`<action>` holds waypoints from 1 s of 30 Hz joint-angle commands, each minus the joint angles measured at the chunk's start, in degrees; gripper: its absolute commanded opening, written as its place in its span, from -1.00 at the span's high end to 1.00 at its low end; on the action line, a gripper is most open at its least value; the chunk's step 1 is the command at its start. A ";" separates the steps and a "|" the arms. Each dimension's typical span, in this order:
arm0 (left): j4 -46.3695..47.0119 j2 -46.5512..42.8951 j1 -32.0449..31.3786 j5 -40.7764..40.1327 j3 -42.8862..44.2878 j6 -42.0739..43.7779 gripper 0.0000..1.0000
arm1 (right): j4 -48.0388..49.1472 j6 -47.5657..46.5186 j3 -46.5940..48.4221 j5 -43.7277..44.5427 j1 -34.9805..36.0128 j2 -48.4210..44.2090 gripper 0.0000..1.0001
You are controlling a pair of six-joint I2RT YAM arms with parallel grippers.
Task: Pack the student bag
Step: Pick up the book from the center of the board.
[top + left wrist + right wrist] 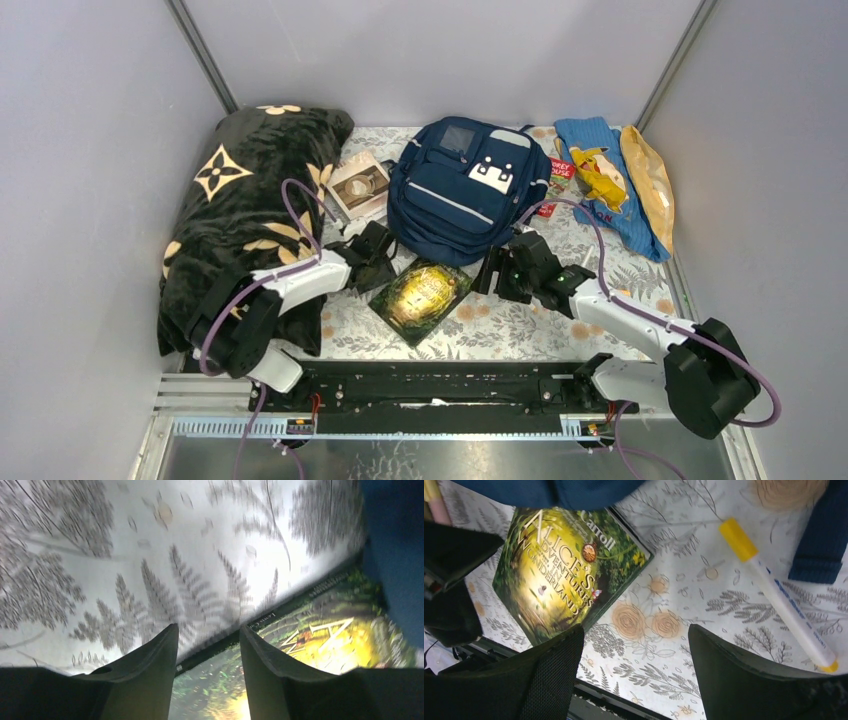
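When sizing up the next move, take the bag [465, 190] first: flat at mid-back of the surface [480, 325], just beyond both grippers, lengthwise roughly near-to-far with a slight tilt. Find left gripper [372, 260] parted at middling width, holding nothing, poised over the book's [420, 297] edge. Find right gripper [505, 268] spread wide, empty, over bare cloth near a pen [774, 590]. Judge both about equally near the bag, book between them. Expect tight room: blanket [250, 220] crowding the left, grey walls [420, 50] on three sides.
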 commanded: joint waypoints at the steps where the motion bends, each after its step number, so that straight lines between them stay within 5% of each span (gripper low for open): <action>1: -3.07 -4.54 -5.45 7.66 -5.55 -1.55 -0.15 | 1.37 5.67 -3.14 -1.96 -0.13 -1.41 -0.66; 6: -1.38 -9.98 -11.09 9.44 -6.48 1.54 -0.38 | -6.77 10.84 -0.23 2.39 3.91 -0.29 -0.62; 9: 2.07 -13.33 -10.44 8.02 -7.69 2.26 -0.57 | 0.66 15.36 -4.69 -0.08 4.01 -1.55 -0.40; 13: 13.22 -12.10 -7.74 13.13 -10.54 3.92 -0.59 | 4.95 18.18 -5.69 -1.12 4.26 1.58 -0.30; 22: 22.14 -5.46 -8.14 22.77 -10.11 7.20 -0.52 | 27.15 24.94 -14.48 -5.04 4.70 5.70 -0.20; 27: 24.45 -5.12 -9.25 29.57 -10.94 7.48 -0.50 | 28.47 23.82 -15.08 -5.62 4.79 5.70 0.35; 30: 24.15 -4.44 -10.44 29.60 -11.02 7.19 -0.50 | 27.00 23.93 -15.77 -4.44 4.79 2.66 0.42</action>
